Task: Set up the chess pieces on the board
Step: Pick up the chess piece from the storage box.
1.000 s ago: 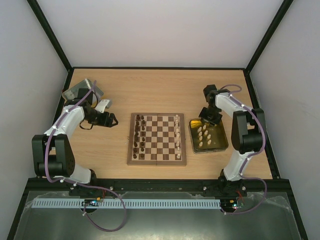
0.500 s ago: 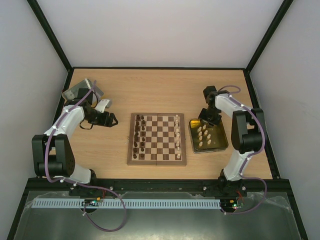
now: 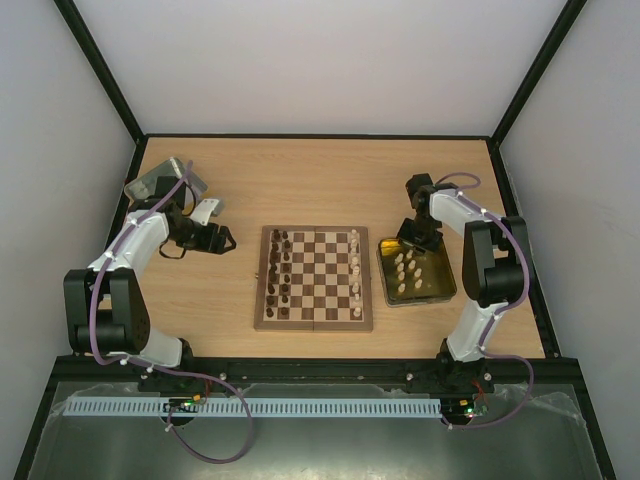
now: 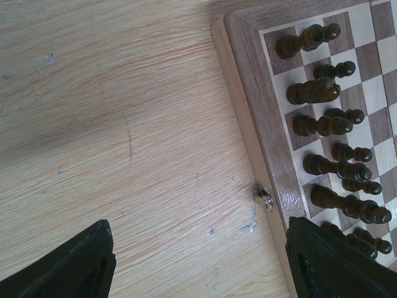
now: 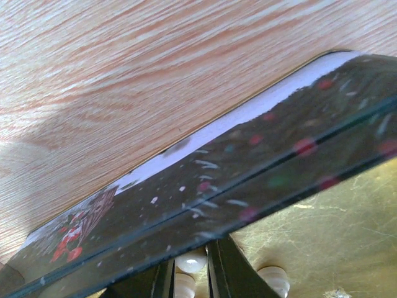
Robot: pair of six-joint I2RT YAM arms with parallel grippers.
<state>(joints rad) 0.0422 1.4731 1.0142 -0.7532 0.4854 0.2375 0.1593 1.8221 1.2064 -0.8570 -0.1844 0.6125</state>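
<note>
The board [image 3: 313, 312] lies mid-table. Dark brown chess pieces [image 3: 280, 272] stand in its left two columns, and cream pieces [image 3: 355, 270] stand along its right side. More cream pieces [image 3: 408, 272] lie in the yellow-sided tray [image 3: 446, 282]. My right gripper [image 3: 412, 238] reaches into the tray's far edge. In the right wrist view it [image 5: 189, 273] is closed round a cream piece [image 5: 190, 261]. My left gripper [image 3: 222, 239] hovers left of the board, open and empty. In the left wrist view it [image 4: 198, 267] is over bare table beside the board's edge [image 4: 248, 112] and dark pieces [image 4: 316, 124].
A silver tin [image 3: 160, 180] and a small white object [image 3: 205, 210] sit at the back left, behind the left arm. The tray's dark patterned wall [image 5: 248, 180] crosses the right wrist view. A metal clasp [image 4: 263, 198] sticks out of the board's side.
My right gripper has stayed in place at the tray's far edge. The left arm has not moved.
</note>
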